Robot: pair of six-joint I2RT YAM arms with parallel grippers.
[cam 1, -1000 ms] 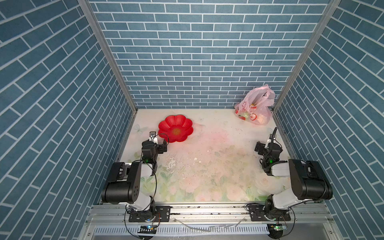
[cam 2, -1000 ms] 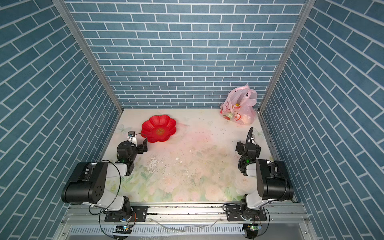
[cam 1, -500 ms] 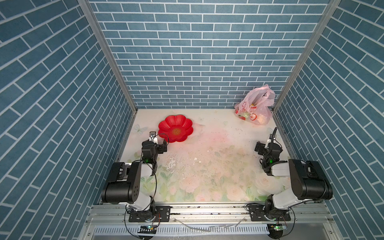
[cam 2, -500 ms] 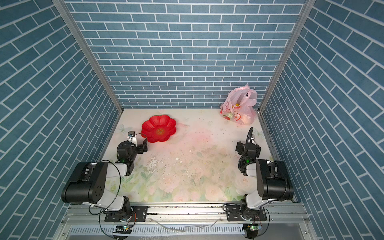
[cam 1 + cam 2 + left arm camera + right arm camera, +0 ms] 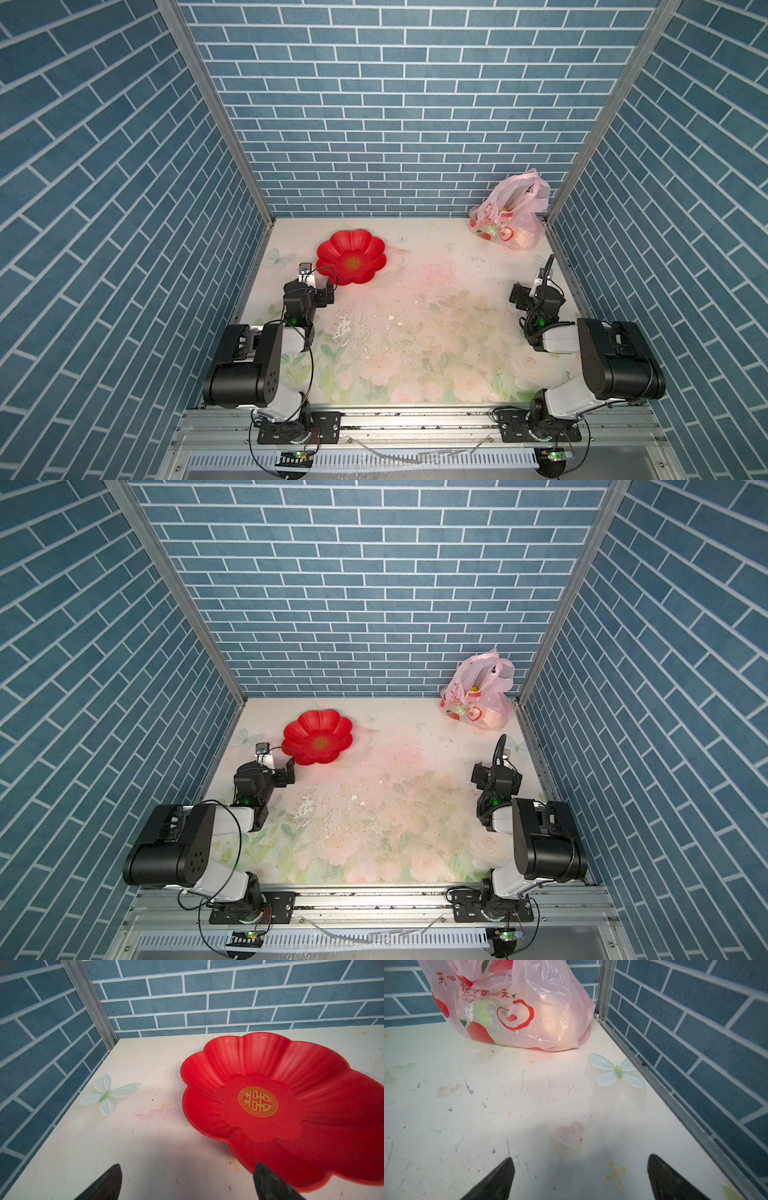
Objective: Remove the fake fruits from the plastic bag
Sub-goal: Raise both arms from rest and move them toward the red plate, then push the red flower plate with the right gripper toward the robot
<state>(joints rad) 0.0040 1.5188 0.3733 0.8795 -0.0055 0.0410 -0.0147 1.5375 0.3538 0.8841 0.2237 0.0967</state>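
Both spread: left gripper beside red plate, right gripper facing plastic bag, fake fruits inside

One plastic bag; one red plate; fake fruits uncountable.

Plate: red, flower-shaped, gold emblem at centre, on pale table. Butterfly print near plate. Left gripper: jaws spread wide, one fingertip over plate's edge.
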